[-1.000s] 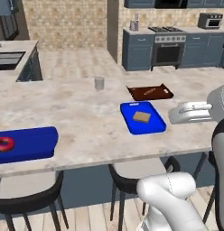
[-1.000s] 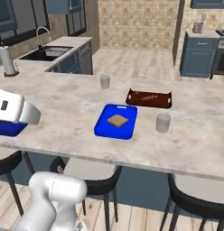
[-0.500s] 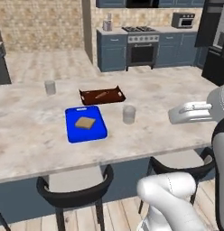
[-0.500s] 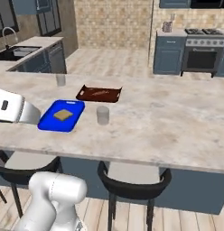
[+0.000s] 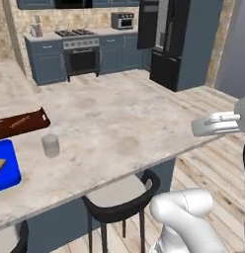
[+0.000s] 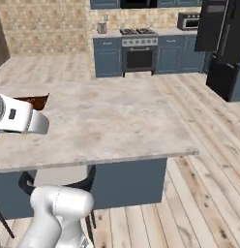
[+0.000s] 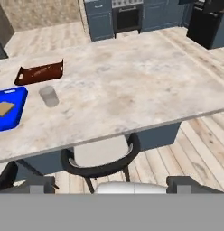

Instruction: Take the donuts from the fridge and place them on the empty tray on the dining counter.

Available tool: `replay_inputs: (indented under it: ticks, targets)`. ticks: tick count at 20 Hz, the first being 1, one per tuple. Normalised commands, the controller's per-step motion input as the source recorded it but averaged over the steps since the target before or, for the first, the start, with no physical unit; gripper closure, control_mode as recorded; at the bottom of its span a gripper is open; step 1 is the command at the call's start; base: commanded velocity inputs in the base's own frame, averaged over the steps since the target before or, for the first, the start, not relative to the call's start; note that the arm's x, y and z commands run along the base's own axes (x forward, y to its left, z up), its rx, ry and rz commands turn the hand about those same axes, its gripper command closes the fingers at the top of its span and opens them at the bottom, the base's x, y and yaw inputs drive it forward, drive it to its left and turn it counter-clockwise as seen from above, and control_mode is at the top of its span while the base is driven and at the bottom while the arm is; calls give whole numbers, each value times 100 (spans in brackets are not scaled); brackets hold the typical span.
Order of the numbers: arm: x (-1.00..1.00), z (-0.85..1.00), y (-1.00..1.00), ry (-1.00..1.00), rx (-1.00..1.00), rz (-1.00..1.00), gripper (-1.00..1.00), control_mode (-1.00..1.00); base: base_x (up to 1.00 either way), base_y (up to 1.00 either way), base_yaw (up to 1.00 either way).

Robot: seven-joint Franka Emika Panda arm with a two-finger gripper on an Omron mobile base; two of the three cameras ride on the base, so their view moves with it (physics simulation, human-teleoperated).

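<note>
The black fridge [image 5: 166, 47] stands at the back right of the kitchen, past the far end of the dining counter [image 5: 119, 123]; it also appears as the dark fridge [image 6: 224, 53] and, in the hand view, at top right as the fridge [image 7: 207, 28]. One of its doors stands open. My gripper [image 7: 113, 186] hangs over the floor before the counter's near edge, open, with the fingertips [image 7: 39, 185] far apart and nothing between them. The donuts and the empty tray are out of view.
On the counter's left part lie a dark brown tray [image 7: 39, 73], a clear glass [image 7: 49, 95] and a blue tray with tan food [image 7: 7, 108]. A black stool [image 7: 100, 158] is tucked under the near edge. A stove [image 5: 82, 54] stands along the back wall. Wooden floor stretches right towards the fridge.
The whole picture has slid left as the base turned right. A blue tray bearing a pink donut left the frame, and the fridge came into view. The gripper stays open.
</note>
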Motion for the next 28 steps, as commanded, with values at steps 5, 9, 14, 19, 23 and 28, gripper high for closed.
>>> replay_inputs:
  ticks: [5, 9, 14, 19, 23, 28]
  targets:
    - [0, 0, 0, 0, 0, 0, -100, 100, 0, -18, -96]
    - [0, 0, 0, 0, 0, 0, -100, 100, 83, -100, -5]
    - [0, 0, 0, 0, 0, 0, -100, 100, 100, -100, 27]
    - [0, 0, 0, 0, 0, 0, -100, 100, 100, -100, 9]
    - [0, 0, 0, 0, 0, 0, -100, 100, 100, -99, 14]
    - [0, 0, 0, 0, 0, 0, -100, 100, -33, -100, 3]
